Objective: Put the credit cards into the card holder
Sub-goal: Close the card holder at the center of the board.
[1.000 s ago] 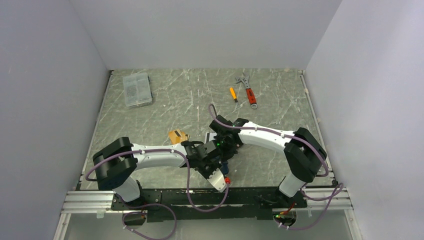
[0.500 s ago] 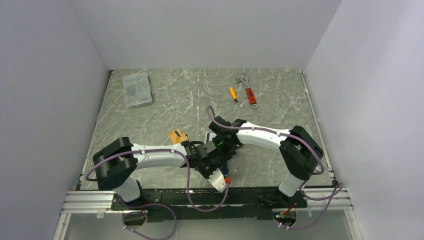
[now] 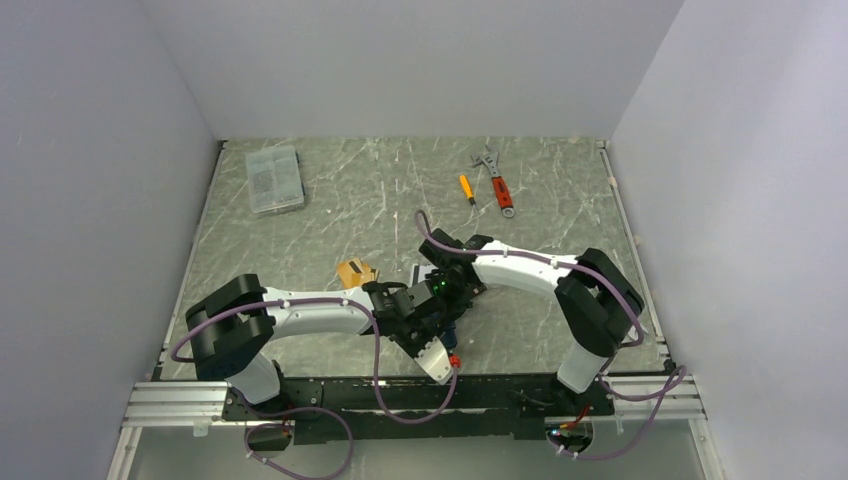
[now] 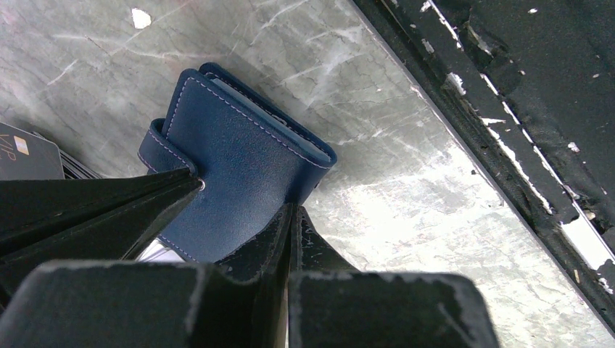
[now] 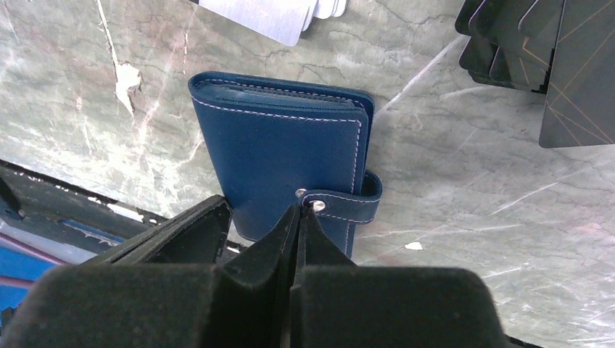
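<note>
Crowding the middle of the desk's near edge, both arms meet at the navy card holder. The left gripper is closed at one edge of it. The right gripper's fingers are closed together over the snapped front face; whether they grip cannot be told. Black credit cards and a silver card lie nearby.

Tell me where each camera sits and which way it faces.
Top external: fixed high behind the bases, looking down on the table; left arm and right arm show.
Left wrist: on the left hand, looking along its fingers at the card holder.
Right wrist: on the right hand, its fingers showing, facing the holder's snap side.
Both wrist views share the card holder.
</note>
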Motion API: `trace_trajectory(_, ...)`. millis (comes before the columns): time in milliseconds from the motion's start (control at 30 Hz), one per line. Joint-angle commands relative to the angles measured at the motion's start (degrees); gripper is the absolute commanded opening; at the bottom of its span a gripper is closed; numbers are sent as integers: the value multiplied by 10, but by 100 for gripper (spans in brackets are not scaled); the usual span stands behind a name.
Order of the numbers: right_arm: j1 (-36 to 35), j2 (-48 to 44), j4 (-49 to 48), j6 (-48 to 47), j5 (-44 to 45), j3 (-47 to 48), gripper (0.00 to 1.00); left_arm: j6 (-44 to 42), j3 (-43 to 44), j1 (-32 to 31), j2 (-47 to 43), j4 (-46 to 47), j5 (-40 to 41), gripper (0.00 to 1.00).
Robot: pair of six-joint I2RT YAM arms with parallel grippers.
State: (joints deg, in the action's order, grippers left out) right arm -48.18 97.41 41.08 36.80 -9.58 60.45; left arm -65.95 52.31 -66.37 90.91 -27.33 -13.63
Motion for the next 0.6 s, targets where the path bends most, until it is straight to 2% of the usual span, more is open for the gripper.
trace_trajectory(0, 0, 32, -26, -6, 12, -16, 0, -8, 3, -3, -8, -5, -7, 6)
trace_trajectory(567, -20, 79, -30, 3, 34, -16, 0, -8, 0, -3, -11, -5, -5, 6)
